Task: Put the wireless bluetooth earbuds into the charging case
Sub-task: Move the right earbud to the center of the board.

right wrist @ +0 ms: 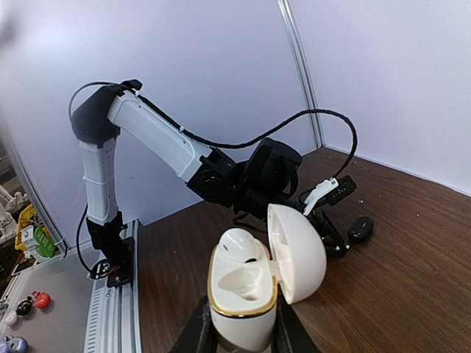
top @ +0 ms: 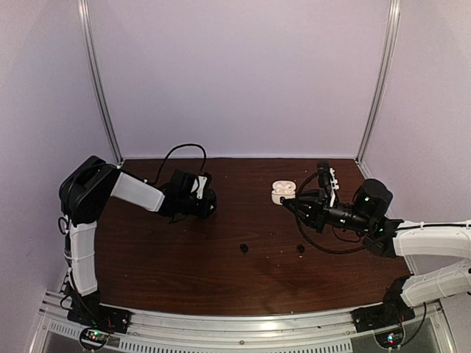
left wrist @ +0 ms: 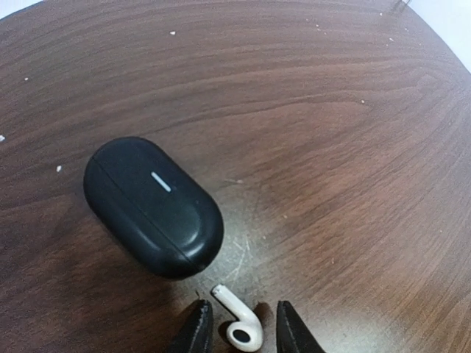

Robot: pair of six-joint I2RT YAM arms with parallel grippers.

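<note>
Left wrist view crops the left gripper (left wrist: 243, 337) at the bottom edge, so only two fingertips show, narrowly parted either side of a white earbud (left wrist: 239, 321) lying on the table (left wrist: 331, 147) just beside the closed black case (left wrist: 153, 206); whether they touch it is unclear. Right wrist view shows the right gripper (right wrist: 243, 340), tips also cropped, clasping the base of the open white charging case (right wrist: 243, 305), with a pale shape in its far socket too indistinct to name. Top external view reduces two black earbuds (top: 243, 248) to small dots on the wood, apart from both grippers
</note>
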